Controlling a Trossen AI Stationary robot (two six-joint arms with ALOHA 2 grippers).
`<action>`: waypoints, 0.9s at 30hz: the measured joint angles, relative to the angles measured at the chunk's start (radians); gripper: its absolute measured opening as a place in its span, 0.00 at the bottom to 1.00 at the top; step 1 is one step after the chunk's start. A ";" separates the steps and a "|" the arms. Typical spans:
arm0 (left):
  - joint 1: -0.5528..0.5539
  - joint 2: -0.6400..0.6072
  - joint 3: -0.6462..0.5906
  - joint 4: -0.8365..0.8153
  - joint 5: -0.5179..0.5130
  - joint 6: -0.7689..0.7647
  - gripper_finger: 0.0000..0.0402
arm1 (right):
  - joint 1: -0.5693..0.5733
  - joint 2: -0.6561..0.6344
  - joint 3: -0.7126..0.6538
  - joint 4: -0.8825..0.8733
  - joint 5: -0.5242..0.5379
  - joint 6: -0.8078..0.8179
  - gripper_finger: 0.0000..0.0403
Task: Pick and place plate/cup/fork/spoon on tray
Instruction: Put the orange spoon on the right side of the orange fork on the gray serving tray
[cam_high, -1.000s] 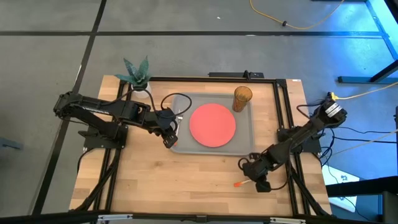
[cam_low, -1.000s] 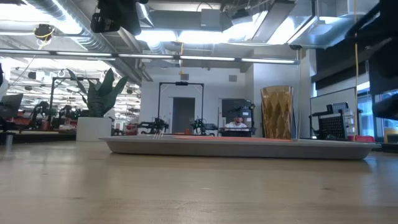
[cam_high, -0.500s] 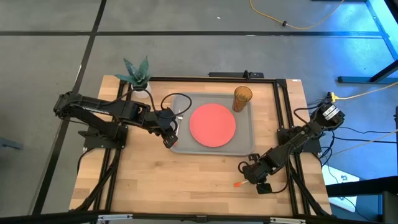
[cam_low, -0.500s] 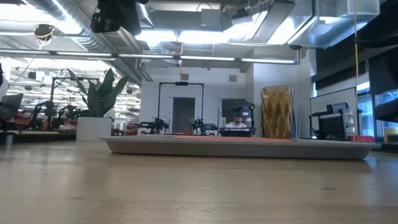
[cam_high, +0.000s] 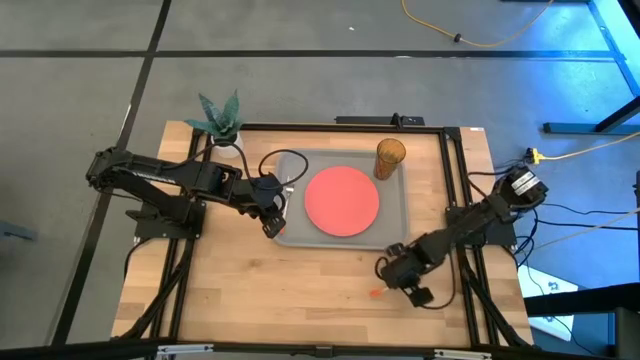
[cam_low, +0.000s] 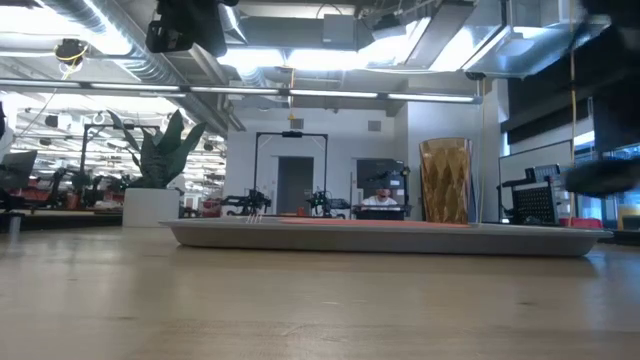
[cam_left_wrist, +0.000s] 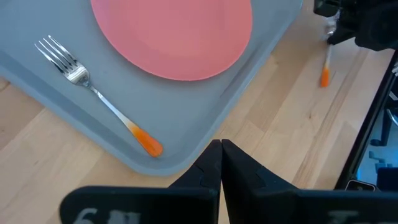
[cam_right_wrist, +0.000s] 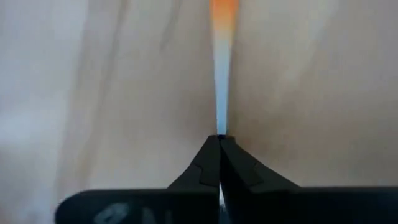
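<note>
Now the right gripper is pinching the spoon with fingers closed on its stem, just off the tray's near right corner. Next it probably needs carrying over the rim. The left gripper is waiting, closed and empty.

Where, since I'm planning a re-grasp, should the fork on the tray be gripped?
Pinch the fork at its slim neck from straight above, gripper straddling it: it lies flat on the tray, plate on one side, rim on the other.
</note>
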 joint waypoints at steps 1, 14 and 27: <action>0.000 0.000 0.000 0.000 0.000 0.000 0.00 | -0.014 0.000 0.013 0.004 0.012 -0.030 0.00; -0.001 0.000 0.000 0.000 0.011 0.054 0.00 | -0.209 0.152 0.178 -0.008 -0.047 -0.457 0.00; -0.001 0.000 0.000 0.000 0.011 0.056 0.00 | -0.237 0.188 0.288 -0.135 -0.053 -0.424 0.00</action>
